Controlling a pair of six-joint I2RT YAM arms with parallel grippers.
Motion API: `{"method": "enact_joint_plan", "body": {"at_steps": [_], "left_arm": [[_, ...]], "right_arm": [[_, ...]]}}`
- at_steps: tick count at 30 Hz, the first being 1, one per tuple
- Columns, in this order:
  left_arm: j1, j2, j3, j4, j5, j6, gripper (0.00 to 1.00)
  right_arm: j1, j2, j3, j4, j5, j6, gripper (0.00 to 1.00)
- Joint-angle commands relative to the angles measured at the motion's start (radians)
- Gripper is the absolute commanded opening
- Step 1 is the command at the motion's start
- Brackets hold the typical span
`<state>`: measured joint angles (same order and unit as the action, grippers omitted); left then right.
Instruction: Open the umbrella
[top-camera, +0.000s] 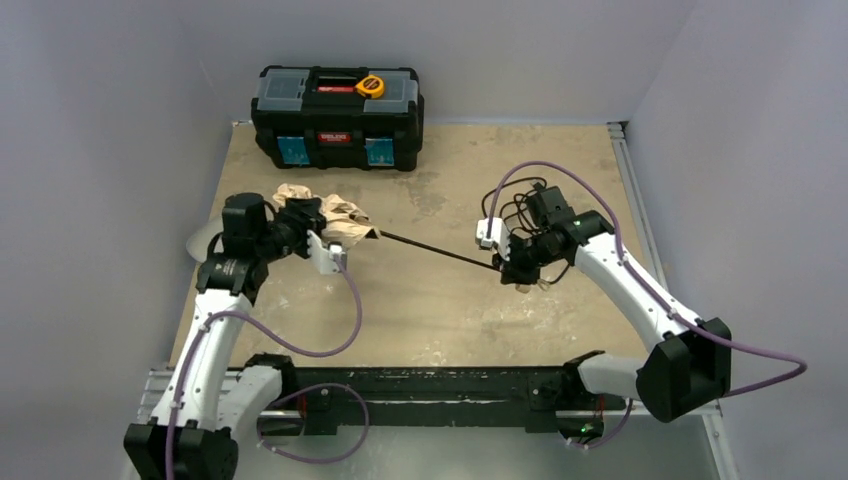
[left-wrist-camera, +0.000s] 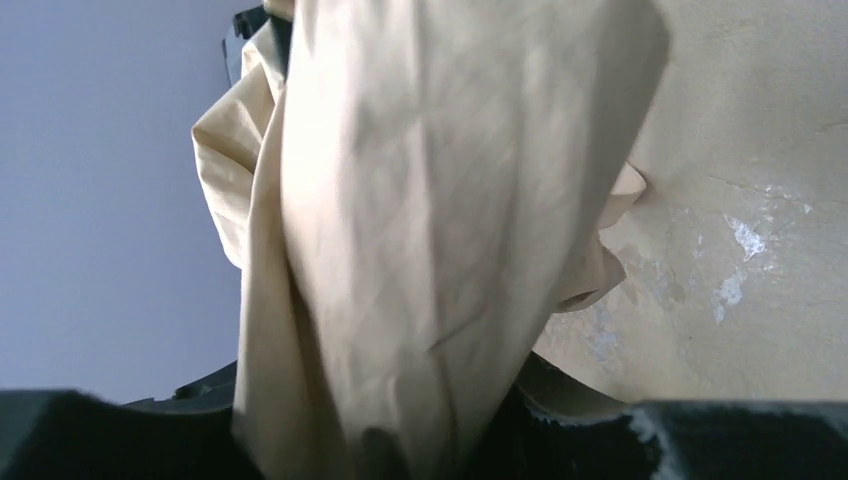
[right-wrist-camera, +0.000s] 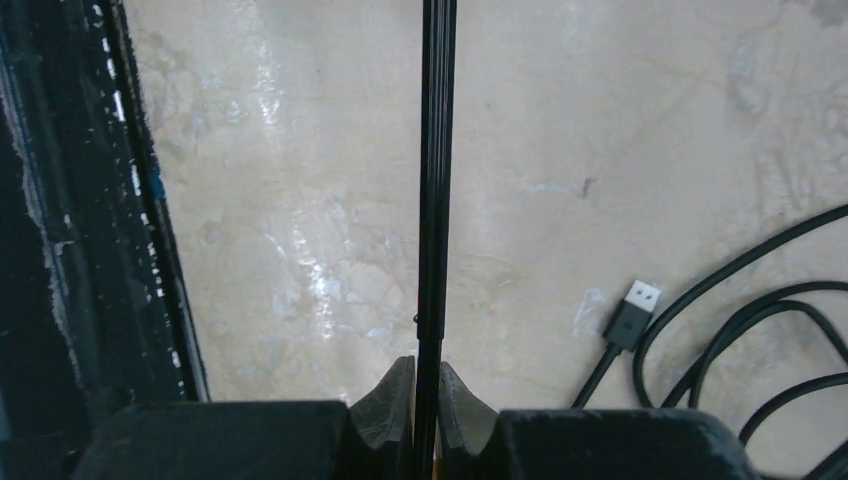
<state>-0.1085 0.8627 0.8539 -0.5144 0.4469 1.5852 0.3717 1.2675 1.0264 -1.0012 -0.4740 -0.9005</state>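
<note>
Umbrella (top-camera: 330, 218) sits left of centre in the overhead view. It is folded, with the tan canopy (left-wrist-camera: 400, 250) bunched up and the thin black shaft (right-wrist-camera: 437, 180) running right toward mid-frame. You can't make out the handle.

Right jaws: closed hard on the shaft, one pad on each side and no gap showing. Left jaws: part-closed around the canopy bundle, with cloth filling the gap in the left wrist view. You look to be gripping fabric. Whether any rib or the runner is inside that grip can't be told.

Task is not done, since the canopy hasn't spread at all.

Risks from here:
- The shaft is thin and smooth, so if you pull the arms apart it may slide through the right jaws instead of extending.
- If the left grip has cloth only, the fabric will stretch or slip out and nothing will open.
- Any sideways pull between the two arms could bend the shaft.
- The USB lead (right-wrist-camera: 632, 308) lies loose on the worktop (top-camera: 450, 320) beside the right arm and could snag.
- The black toolbox (top-camera: 337, 105) at upper left is near the canopy, which could hit it when it spreads.
</note>
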Motion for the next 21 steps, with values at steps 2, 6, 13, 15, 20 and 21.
{"method": "enact_joint_plan", "body": {"at_steps": [2, 6, 13, 15, 20, 21], "left_arm": [[0.341, 0.059, 0.071, 0.240, -0.004, 0.072, 0.00], [0.363, 0.023, 0.126, 0.124, 0.208, 0.058, 0.00], [0.121, -0.077, 0.097, 0.030, 0.301, 0.017, 0.00], [0.074, -0.079, 0.090, 0.008, 0.329, 0.067, 0.00], [0.045, -0.057, 0.120, -0.042, 0.360, 0.128, 0.00], [0.043, -0.057, 0.129, -0.050, 0.378, 0.128, 0.00]], "right_arm": [[-0.120, -0.032, -0.081, -0.239, 0.195, -0.195, 0.08], [-0.119, -0.032, 0.005, -0.281, 0.089, -0.233, 0.14], [0.027, 0.073, 0.224, -0.182, -0.149, -0.011, 0.55], [0.043, 0.086, 0.300, -0.136, -0.223, 0.058, 0.58], [0.063, 0.025, 0.446, -0.026, -0.363, 0.183, 0.58], [0.071, 0.007, 0.442, 0.034, -0.363, 0.231, 0.60]]}}
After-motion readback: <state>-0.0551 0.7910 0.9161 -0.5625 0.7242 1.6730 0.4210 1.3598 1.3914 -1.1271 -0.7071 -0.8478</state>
